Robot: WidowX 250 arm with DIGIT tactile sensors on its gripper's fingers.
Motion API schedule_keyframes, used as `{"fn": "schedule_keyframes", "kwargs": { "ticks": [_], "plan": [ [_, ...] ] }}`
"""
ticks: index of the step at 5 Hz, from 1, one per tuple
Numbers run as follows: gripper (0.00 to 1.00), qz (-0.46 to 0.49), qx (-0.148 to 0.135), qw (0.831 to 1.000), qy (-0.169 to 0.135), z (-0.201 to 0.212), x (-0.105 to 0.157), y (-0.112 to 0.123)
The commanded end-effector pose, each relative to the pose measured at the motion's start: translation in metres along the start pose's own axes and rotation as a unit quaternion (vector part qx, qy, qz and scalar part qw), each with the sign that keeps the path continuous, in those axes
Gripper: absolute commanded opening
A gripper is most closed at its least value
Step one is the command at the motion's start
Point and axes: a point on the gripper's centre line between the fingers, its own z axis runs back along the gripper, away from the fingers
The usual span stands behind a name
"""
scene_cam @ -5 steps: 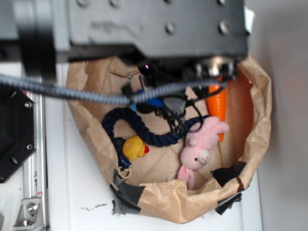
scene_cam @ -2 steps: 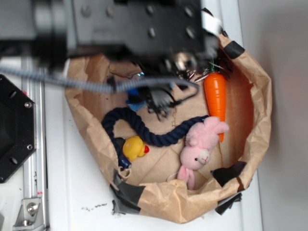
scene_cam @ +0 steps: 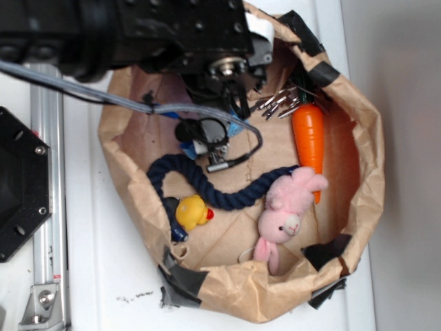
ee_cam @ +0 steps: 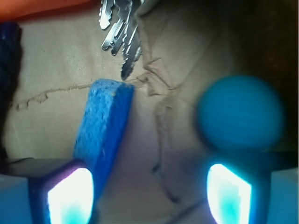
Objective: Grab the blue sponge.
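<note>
The blue sponge (ee_cam: 105, 128) stands on its edge on the brown paper, its far tip by the keys (ee_cam: 120, 29). Its near end rests against the inner side of my left finger (ee_cam: 70, 196). My gripper (ee_cam: 149, 196) is open, low in the bag, with the sponge just inside the left finger and bare paper across the rest of the gap. A round blue ball (ee_cam: 240, 114) sits blurred ahead of the right finger (ee_cam: 229, 193). In the exterior view my gripper (scene_cam: 207, 141) hangs under the black arm, and a light-blue patch of the sponge (scene_cam: 235, 129) shows beside it.
The brown paper bag (scene_cam: 365, 172) holds a navy rope (scene_cam: 207, 183), a yellow duck (scene_cam: 191, 211), a pink bunny (scene_cam: 286, 207), an orange carrot (scene_cam: 309, 138) and the keys (scene_cam: 275, 103). The arm covers the bag's upper left. A black mount (scene_cam: 17, 193) stands on the left.
The arm has moved left and toward the top of the picture, uncovering the carrot and keys. The gripper now sits lower in the bag, left of the keys.
</note>
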Motion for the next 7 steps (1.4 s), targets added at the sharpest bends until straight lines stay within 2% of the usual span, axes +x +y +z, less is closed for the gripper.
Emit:
{"fn": "schedule_keyframes", "kwargs": {
  "ticks": [1,2,3,5,6,7],
  "plan": [
    [1.0,0.038,0.019,0.999,-0.033,0.001,0.015,-0.011],
    [1.0,0.022,0.035,0.999,-0.028,-0.02,0.02,-0.001],
    [1.0,0.027,0.035,0.999,-0.001,-0.043,0.024,0.013],
    [1.0,0.045,0.018,0.999,0.026,-0.048,0.019,0.012],
    [0.0,0.046,-0.001,0.998,0.036,-0.052,0.018,0.013],
    [0.0,0.048,-0.001,0.998,0.042,-0.054,0.017,0.012]
  ]
}}
